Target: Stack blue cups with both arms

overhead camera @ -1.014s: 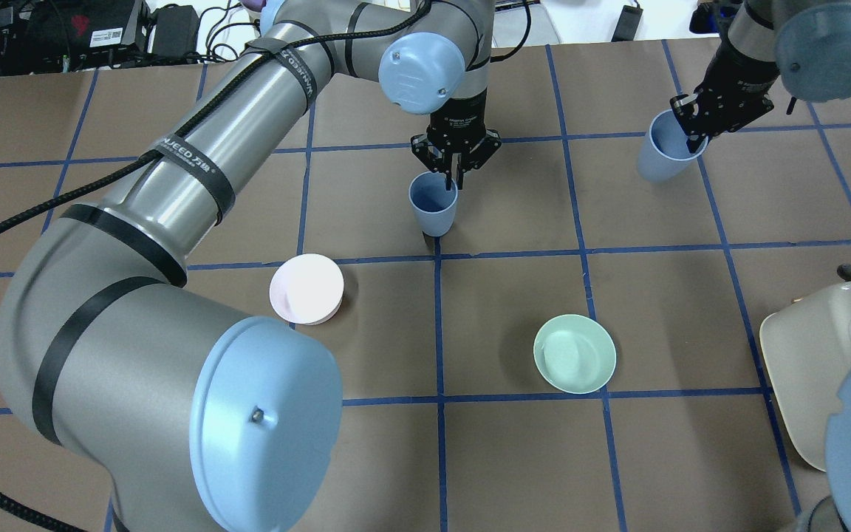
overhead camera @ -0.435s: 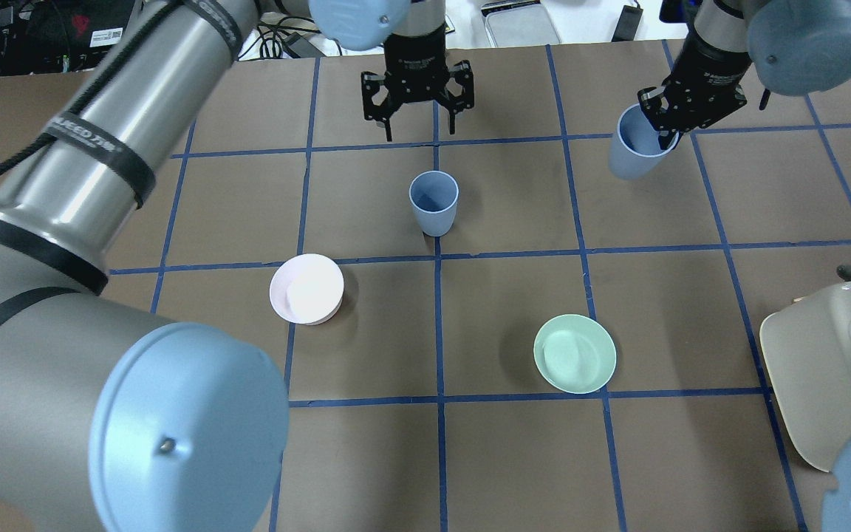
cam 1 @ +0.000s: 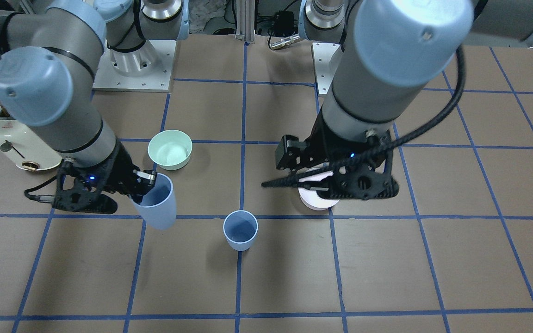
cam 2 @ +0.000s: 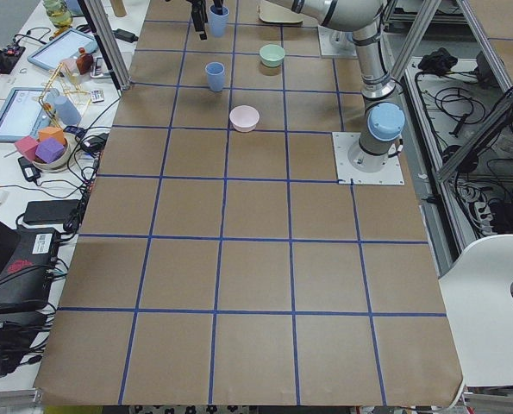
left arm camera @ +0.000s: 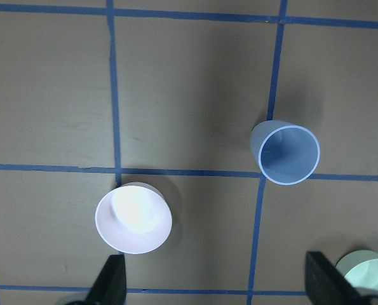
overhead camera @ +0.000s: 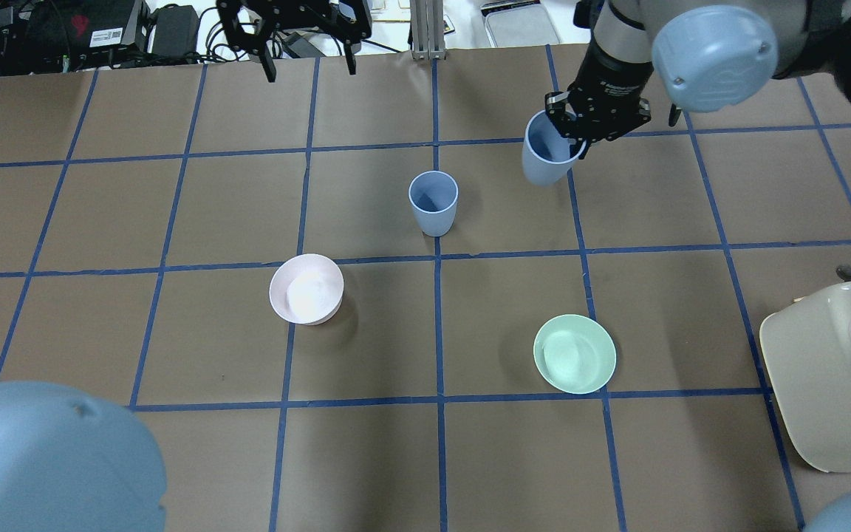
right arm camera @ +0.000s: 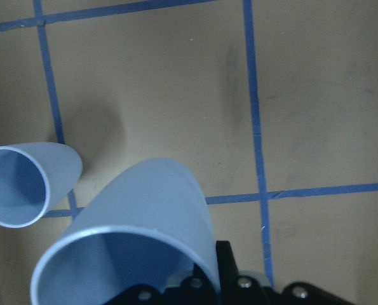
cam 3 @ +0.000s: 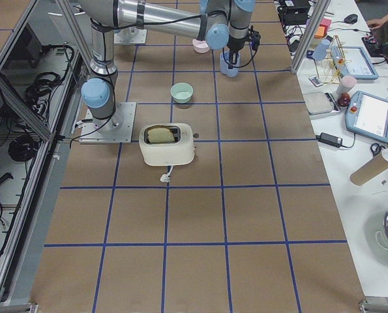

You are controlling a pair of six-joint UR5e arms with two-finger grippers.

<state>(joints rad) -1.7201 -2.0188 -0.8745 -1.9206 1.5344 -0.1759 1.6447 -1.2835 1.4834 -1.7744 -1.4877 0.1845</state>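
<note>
One blue cup (overhead camera: 433, 201) stands upright and free near the table's middle; it also shows in the front view (cam 1: 240, 230) and in the left wrist view (left arm camera: 288, 154). My right gripper (overhead camera: 577, 133) is shut on the rim of the second blue cup (overhead camera: 547, 155) and holds it tilted above the table, to the right of the standing cup and apart from it. The held cup fills the right wrist view (right arm camera: 138, 241), with the standing cup (right arm camera: 23, 184) at its left. My left gripper (overhead camera: 311, 70) is open and empty, raised high over the table's far edge.
A pale pink bowl (overhead camera: 306, 288) sits left of centre and a mint-green bowl (overhead camera: 575, 353) right of centre, both nearer to me than the cups. A cream toaster (overhead camera: 832, 369) stands at the right edge. Cables and gear lie beyond the far edge.
My left gripper let go of the middle cup, opened, and pulled up and away to the far left. My right gripper carried its cup leftward towards the standing cup.
</note>
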